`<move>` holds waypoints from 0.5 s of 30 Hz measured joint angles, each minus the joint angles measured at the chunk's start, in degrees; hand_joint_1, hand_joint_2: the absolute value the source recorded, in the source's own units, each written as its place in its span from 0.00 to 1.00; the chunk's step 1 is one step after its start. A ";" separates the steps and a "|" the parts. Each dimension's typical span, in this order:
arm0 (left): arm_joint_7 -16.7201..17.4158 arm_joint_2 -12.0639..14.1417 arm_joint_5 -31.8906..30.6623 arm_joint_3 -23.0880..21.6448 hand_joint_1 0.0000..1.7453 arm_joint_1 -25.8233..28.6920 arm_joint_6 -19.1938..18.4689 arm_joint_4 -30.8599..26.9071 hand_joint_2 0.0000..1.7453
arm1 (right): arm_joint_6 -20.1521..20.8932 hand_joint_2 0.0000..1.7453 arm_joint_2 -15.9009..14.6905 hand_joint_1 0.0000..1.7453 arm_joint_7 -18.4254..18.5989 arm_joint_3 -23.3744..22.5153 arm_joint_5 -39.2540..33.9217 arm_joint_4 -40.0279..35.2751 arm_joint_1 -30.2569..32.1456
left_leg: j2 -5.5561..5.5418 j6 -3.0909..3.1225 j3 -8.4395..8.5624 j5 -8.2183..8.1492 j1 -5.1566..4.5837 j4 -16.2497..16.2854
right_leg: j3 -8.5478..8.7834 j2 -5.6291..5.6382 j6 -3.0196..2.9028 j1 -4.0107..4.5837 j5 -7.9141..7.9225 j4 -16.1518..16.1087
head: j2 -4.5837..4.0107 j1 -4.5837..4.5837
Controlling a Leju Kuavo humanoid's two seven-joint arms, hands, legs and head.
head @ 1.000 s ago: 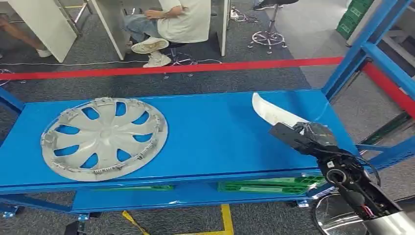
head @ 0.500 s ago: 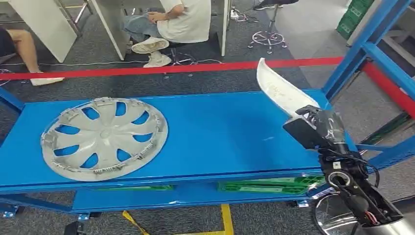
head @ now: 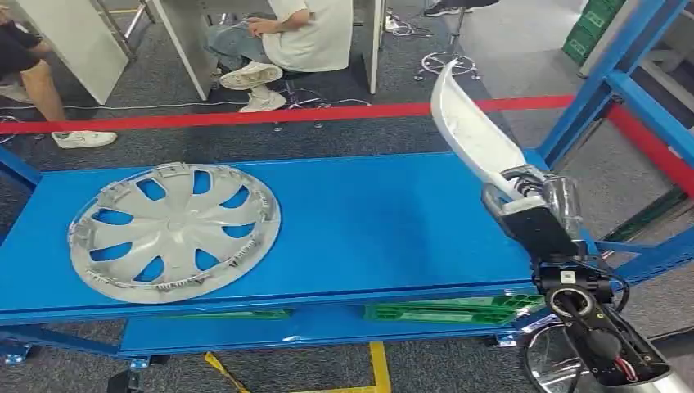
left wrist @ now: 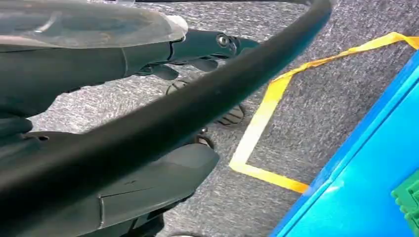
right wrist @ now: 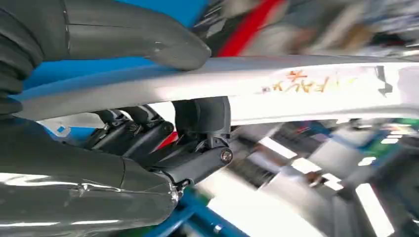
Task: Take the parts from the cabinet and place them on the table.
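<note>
One long white curved plastic trim panel point(head: 473, 135) stands tilted up off the right end of the blue metal shelf point(head: 360, 221), its lower end clasped in the robot's right hand point(head: 532, 205) and its tip pointing away over the red floor tape point(head: 245, 117). From the wrist camera the thick thumb lies on one face of the panel point(right wrist: 296, 89) and the darker fingers point(right wrist: 197, 143) press the other, so the grip looks firm. I'd judge the piece light and fairly stiff, but thin-shelled and smooth, likely to pivot when held by one end; a hold nearer its middle would steady it. The left hand point(left wrist: 99, 64) hangs low over grey carpet and yellow floor tape point(left wrist: 276, 94); I cannot tell how its fingers lie. Farther along the shelf rests a round silver spoked wheel cover point(head: 174, 232), lying flat and well apart from the panel. Beyond the tape, seated people point(head: 303, 33) wait at white desks.
</note>
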 joint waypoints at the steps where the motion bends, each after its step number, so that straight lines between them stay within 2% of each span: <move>1: 0.00 -0.02 0.00 -0.02 0.00 0.01 0.07 0.00 1.00 | 1.01 1.00 0.20 1.00 -2.88 0.00 -5.25 -0.59 0.19 | 0.00 0.00 0.00 0.00 0.00 -0.01 | 0.00 0.00 -0.01 0.00 -0.01 0.00 | 0.00 0.02; 3: 0.02 -0.07 -0.04 -0.02 0.00 0.01 0.13 0.00 1.00 | 4.07 1.00 0.48 1.00 -7.10 0.00 -14.67 -1.49 0.61 | 0.00 0.00 0.00 0.00 0.00 -0.02 | 0.00 0.00 -0.01 0.00 -0.01 0.00 | 0.00 0.00; 6: 0.13 -0.09 -0.07 -0.02 0.00 0.00 0.15 0.00 1.00 | 12.27 1.00 1.00 1.00 -13.36 0.24 -30.08 -2.73 0.97 | 0.00 0.00 0.00 0.00 0.00 -0.03 | 0.00 0.00 -0.01 0.01 -0.01 0.00 | 0.00 0.00; 8: 0.26 -0.13 -0.13 -0.02 0.00 0.00 0.20 0.00 1.00 | 17.52 1.00 1.46 1.00 -15.85 0.48 -36.69 -3.21 0.98 | 0.00 0.00 0.00 0.00 0.00 -0.03 | 0.01 0.00 -0.01 0.01 -0.01 0.00 | 0.00 0.00; 11: 0.39 -0.24 -0.57 -0.02 0.00 -0.01 0.22 0.00 1.00 | 24.84 1.00 2.60 1.00 -18.04 1.81 -41.77 -3.58 0.62 | 0.00 0.00 0.00 0.00 0.00 -0.04 | 0.02 0.00 -0.01 0.01 -0.01 0.00 | 0.00 0.02; 15: 0.50 -0.35 -0.76 -0.02 0.00 -0.02 0.33 0.00 1.00 | 31.37 1.00 4.29 1.00 -18.98 4.33 -46.22 -3.60 -0.34 | 0.00 0.00 -0.01 0.00 0.00 -0.04 | 0.02 -0.01 -0.02 0.01 -0.02 0.00 | 0.00 0.07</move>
